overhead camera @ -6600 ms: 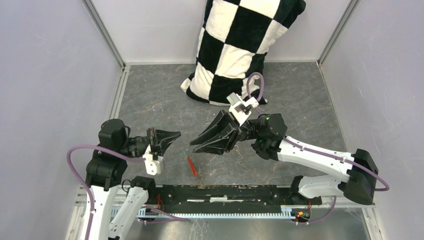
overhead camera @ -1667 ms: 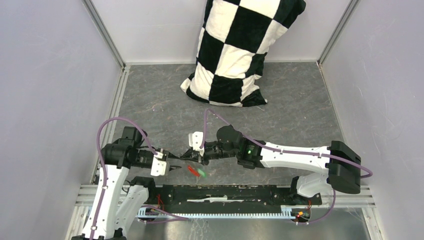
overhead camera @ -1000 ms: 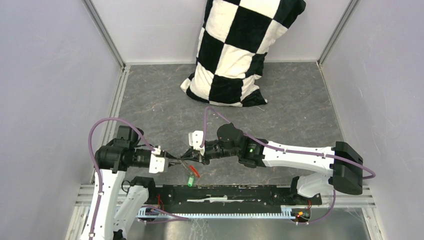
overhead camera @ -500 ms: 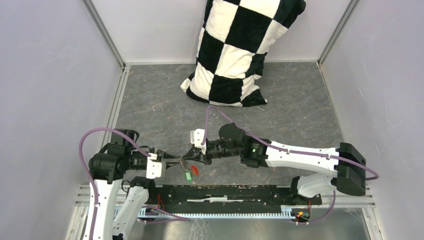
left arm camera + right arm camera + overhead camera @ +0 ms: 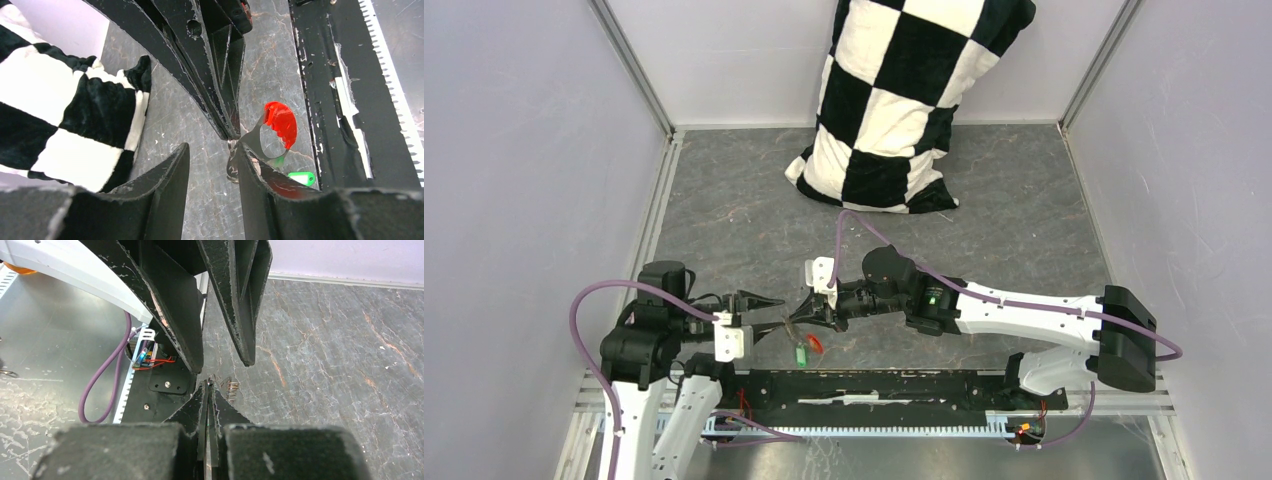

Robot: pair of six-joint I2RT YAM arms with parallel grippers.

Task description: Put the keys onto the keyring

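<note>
Jaws pressed together on the right gripper (image 5: 231,133), and we can see why: it pinches the keyring (image 5: 278,125) by its wire ring. The red-and-grey body trails off the fingertips, and the rest of the thin wire rings (image 5: 231,166) dangle free below the pinch. Whether the fob clears the table (image 5: 212,215) we cannot tell.

We read that as a holding grip, one arm presenting the ring for the other to work on. The left gripper (image 5: 212,147) faces it from the opposite side with its fingers spread and nothing held between the pads. The wire rings sit in that gap, close against one finger, though we cannot say whether they touch.

The green key (image 5: 302,178) shows just beside the fob, near the black rail (image 5: 325,100) at the table's front edge. Whether it lies loose or hangs from a ring is hidden from here. We cannot tell the red-headed key apart from the red of the fob.

Our judgement is that the left arm is lined up to take the ring or part its coil, and the threading is not yet done.
</note>
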